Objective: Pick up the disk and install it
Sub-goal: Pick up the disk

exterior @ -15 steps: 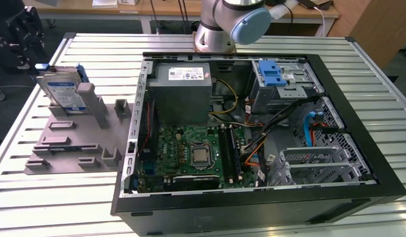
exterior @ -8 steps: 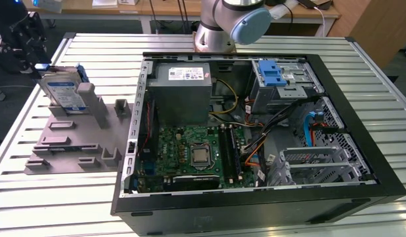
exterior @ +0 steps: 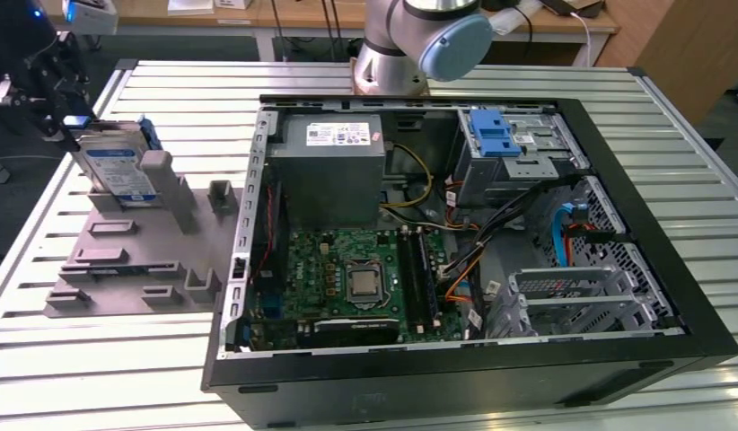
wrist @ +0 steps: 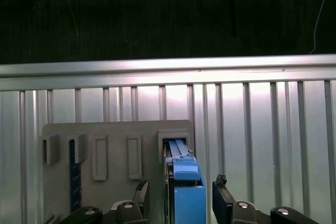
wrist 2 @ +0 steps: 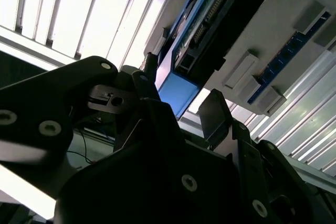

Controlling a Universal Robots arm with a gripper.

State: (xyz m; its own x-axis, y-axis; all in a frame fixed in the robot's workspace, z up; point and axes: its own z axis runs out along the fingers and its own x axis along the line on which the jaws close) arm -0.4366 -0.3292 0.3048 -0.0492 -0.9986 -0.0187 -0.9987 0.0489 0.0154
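Black angular jaws straddle the flat blue-framed disk point(wrist: 187, 184) without touching.

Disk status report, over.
Claw open, straddling the disk. Disk upright in grey stand, not lifted. Nothing in the way.

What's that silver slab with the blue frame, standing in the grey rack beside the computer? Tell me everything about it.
The flat silver metal disk carries a white-and-blue label and a blue plastic frame. It stands on edge in a slot of the grey plastic rack, outside the open computer case. The open tool straddles one edge, fingers seemingly clear of it.
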